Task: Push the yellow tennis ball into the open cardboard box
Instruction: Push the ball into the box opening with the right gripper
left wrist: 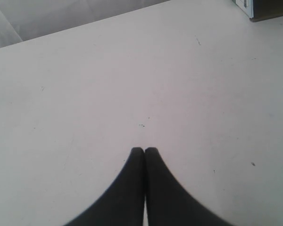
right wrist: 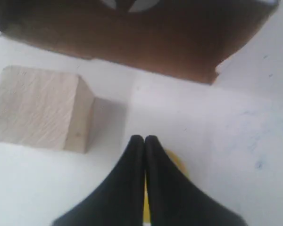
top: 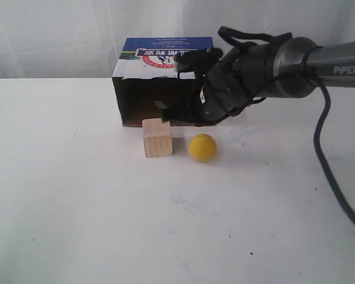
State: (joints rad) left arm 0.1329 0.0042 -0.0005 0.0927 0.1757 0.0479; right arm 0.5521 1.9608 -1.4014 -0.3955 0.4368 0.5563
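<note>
Your right gripper (right wrist: 144,139) over yellow tennis ball (top: 202,147), before open cardboard box (top: 160,77).
Its jaws pressed together, empty; same on left gripper (left wrist: 144,150). Wooden cube (top: 157,137) just beside ball.

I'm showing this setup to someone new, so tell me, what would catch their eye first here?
Probably the black right arm coming in from the right of the exterior view, its shut right gripper close to the yellow tennis ball. Next, that ball on the white table beside a wooden cube, both just in front of the open cardboard box with its blue printed top.
</note>
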